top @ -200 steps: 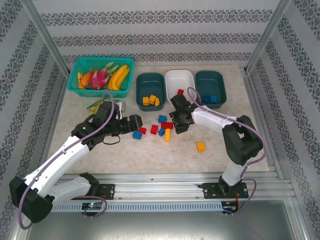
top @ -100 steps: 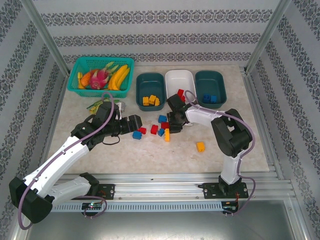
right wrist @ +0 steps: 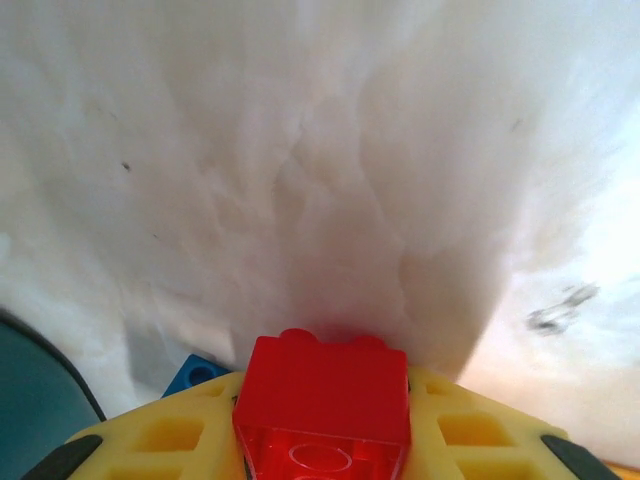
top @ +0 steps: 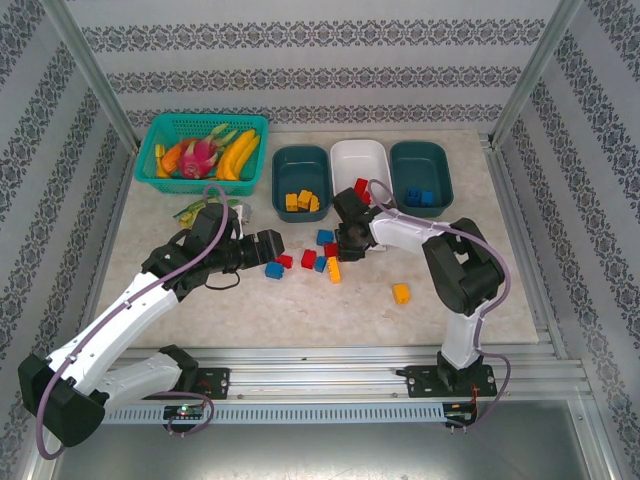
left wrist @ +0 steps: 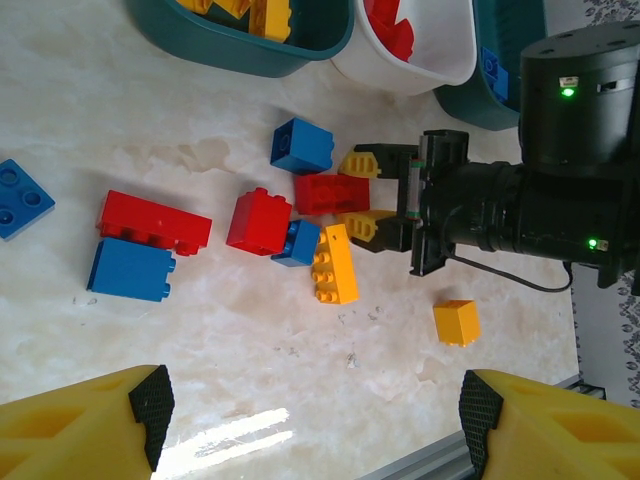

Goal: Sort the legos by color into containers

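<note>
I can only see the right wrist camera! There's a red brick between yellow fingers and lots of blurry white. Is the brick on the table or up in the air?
Observer: On the table, it looks like. The left wrist camera shows the right tool with a finger against each side of the red brick, low among the loose bricks.
Operator: Where do red ones go?
Observer: The white tub already has red bricks in it. It sits just beyond the tool.
Operator: What's the other arm doing?
Observer: The left tool is open with nothing in it, close to the same pile.
</note>
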Robot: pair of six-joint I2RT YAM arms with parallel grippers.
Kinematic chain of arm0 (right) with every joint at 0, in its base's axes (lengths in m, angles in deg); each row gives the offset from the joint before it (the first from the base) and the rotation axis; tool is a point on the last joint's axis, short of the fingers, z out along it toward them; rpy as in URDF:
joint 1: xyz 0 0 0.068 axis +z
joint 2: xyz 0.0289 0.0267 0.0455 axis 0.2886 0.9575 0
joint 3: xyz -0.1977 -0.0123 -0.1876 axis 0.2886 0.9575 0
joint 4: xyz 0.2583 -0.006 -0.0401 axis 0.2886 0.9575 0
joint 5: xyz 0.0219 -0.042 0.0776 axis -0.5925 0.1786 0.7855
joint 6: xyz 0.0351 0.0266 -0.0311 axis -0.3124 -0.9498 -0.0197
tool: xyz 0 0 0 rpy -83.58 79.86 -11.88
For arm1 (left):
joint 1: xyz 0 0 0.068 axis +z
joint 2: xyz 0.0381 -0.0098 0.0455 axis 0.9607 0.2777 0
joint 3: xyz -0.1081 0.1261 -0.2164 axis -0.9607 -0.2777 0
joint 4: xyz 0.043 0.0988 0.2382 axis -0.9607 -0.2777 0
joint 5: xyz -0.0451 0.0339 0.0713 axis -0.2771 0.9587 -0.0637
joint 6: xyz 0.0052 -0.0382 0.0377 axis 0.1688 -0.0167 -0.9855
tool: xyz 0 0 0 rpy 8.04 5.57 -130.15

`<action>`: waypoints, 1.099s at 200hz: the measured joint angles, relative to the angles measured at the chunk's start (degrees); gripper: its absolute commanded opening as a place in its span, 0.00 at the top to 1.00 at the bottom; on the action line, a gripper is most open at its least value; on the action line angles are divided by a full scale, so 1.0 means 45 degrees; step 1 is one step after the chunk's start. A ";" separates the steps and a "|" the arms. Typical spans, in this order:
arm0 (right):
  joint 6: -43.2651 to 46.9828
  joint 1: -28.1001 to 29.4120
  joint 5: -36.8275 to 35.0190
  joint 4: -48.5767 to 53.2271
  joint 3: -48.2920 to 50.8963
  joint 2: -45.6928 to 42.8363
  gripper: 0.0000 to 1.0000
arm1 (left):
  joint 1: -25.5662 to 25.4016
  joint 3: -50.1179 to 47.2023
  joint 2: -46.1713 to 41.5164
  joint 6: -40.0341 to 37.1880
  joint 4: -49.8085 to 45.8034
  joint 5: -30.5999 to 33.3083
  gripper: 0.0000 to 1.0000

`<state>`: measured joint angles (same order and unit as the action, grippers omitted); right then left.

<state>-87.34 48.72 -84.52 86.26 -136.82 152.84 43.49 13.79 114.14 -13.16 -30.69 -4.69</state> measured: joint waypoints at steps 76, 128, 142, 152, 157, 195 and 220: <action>0.5333 -0.1404 -0.2501 0.2297 -0.0248 -0.4255 0.78 | 0.0000 0.1962 0.2365 0.0238 0.0884 -0.0680 0.22; 1.1332 -0.2443 -0.2535 0.1545 -0.4809 -0.0427 0.77 | 0.0325 0.3813 0.5071 0.0636 0.2506 -0.1530 0.22; 1.2526 -0.2642 -0.2234 0.1486 -0.6324 0.1010 0.76 | 0.0583 0.4085 0.5809 0.0729 0.2788 -0.1656 0.22; 1.3134 -0.2759 -0.2025 0.1515 -0.7305 0.1919 0.75 | 0.0724 0.4337 0.6319 0.0772 0.2953 -0.1739 0.22; 1.3435 -0.2832 -0.1851 0.1515 -0.7815 0.2414 0.75 | 0.0792 0.4469 0.6591 0.0777 0.3050 -0.1778 0.22; 1.4722 -0.3143 -0.1025 0.2166 -1.1234 0.5484 0.71 | 0.0947 0.5557 0.7888 0.0787 0.3249 -0.1933 0.22; 1.5038 -0.3283 -0.0641 0.2875 -1.3066 0.7014 0.70 | 0.0947 0.5916 0.8053 0.0753 0.3264 -0.1953 0.22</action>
<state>-19.68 33.94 -87.40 99.20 -195.62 184.41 47.75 40.41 150.38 -9.77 -16.00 -13.48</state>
